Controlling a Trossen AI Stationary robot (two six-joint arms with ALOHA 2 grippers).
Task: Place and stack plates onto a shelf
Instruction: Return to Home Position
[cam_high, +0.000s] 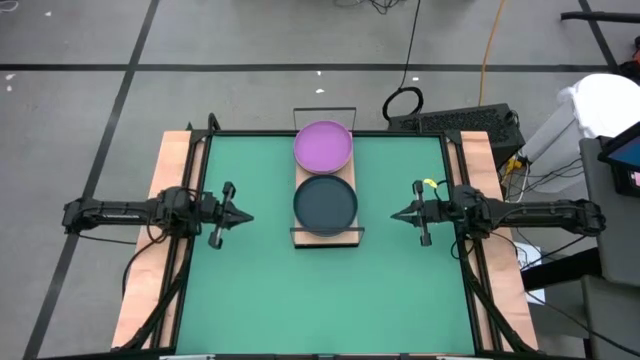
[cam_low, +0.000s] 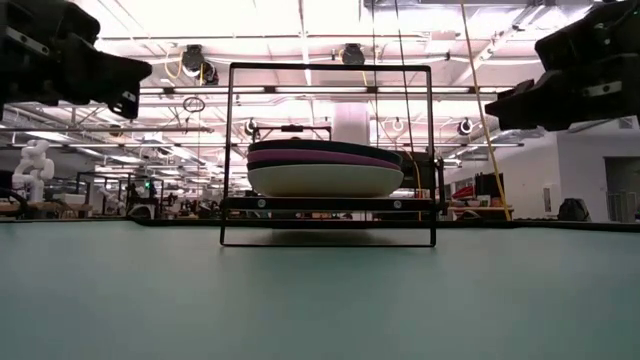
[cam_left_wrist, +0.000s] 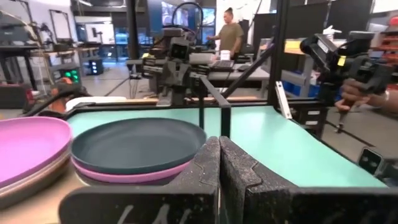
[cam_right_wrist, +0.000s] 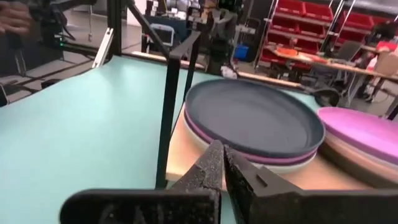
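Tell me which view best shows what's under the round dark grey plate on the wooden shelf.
Low view: side-on, the dark grey plate tops a purple plate and a whitish plate. High view shows only its top; wrist views add the purple rim.

Table: the table (cam_high: 320, 300) is green-topped, and the shelf is carried at its far middle.
Shelf: the shelf (cam_high: 327, 239) is loaded with two plate stacks.
Far stack: topped by a purple plate (cam_high: 322, 146).
Near stack: a dark grey plate (cam_high: 325, 203) is laid over a second purple plate (cam_low: 320, 158), with a pale plate (cam_low: 325, 180) lowest.

No legible text, label or number anywhere.
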